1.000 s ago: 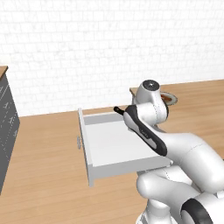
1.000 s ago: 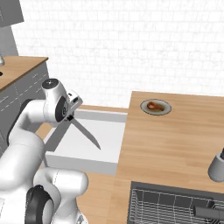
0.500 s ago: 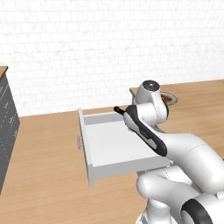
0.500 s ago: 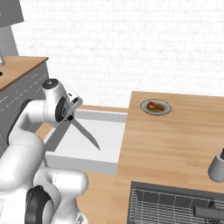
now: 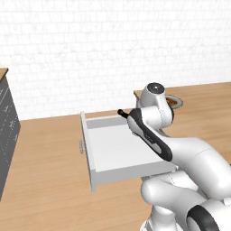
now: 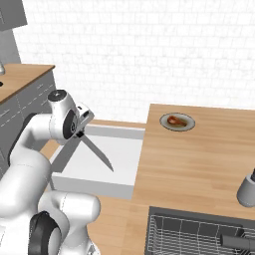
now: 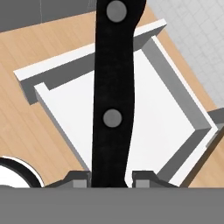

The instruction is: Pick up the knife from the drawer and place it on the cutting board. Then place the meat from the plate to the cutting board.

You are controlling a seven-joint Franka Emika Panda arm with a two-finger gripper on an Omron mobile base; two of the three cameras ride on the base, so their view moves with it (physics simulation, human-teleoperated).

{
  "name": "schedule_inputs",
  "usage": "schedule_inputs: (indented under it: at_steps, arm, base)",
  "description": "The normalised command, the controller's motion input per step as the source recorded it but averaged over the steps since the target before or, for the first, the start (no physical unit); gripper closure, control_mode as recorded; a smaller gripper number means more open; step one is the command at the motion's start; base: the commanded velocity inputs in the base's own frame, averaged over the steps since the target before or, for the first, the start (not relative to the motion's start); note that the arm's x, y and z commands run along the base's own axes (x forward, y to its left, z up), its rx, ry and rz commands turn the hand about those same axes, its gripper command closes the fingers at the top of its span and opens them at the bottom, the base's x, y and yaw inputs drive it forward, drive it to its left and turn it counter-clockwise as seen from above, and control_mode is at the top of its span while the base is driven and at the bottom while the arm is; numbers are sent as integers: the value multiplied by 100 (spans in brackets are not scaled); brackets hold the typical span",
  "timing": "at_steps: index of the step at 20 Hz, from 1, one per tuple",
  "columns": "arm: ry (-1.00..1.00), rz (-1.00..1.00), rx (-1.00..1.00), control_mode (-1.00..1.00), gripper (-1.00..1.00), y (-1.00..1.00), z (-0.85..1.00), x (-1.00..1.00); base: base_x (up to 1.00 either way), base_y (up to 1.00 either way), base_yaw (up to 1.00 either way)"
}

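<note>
Spanning the white-brick kitchen, one light wood counter (image 6: 199, 159) carries one plate (image 6: 177, 121) with one meat (image 6: 174, 119); gripper (image 6: 82, 130) clamps one knife (image 6: 97, 153) above one open drawer (image 5: 117, 151).

My claw (image 6: 82, 127) hangs above the pulled-out drawer (image 6: 104, 159), closed on the handle of the knife (image 6: 97, 152), whose blade slants down and to the right over the drawer's bottom without touching it. From the hand camera the knife handle (image 7: 113, 92) runs straight up between my fingertips (image 7: 76, 178), with the drawer (image 7: 144, 109) below it. To the right of the drawer lies the tabletop (image 6: 199, 159). At its far end sits the plate (image 6: 178, 121), with the meat (image 6: 174, 119) on it. Near the right edge of the tabletop stands a cup (image 6: 246, 188), and a wire rack (image 6: 199, 234) lies nearest, at the bottom. A second tabletop (image 6: 22, 77) stands far left.
</note>
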Motion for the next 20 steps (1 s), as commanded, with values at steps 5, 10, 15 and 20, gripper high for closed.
schedule_inputs:
  at_steps: [5, 10, 15, 20]
  arm:
    - [0, 0, 0, -100, 100, 0, 0, 0]
    - [2, 1, 0, 100, 100, 0, -3, -5]
    - [0, 0, 0, 100, 100, 0, 0, 0]
    - [0, 0, 0, 100, 100, 0, 0, 0]
  base:
    - [0, 0, 0]
    - [-43, 1, 7]
    - [-71, 24, 9]
    - [-10, 85, -26]
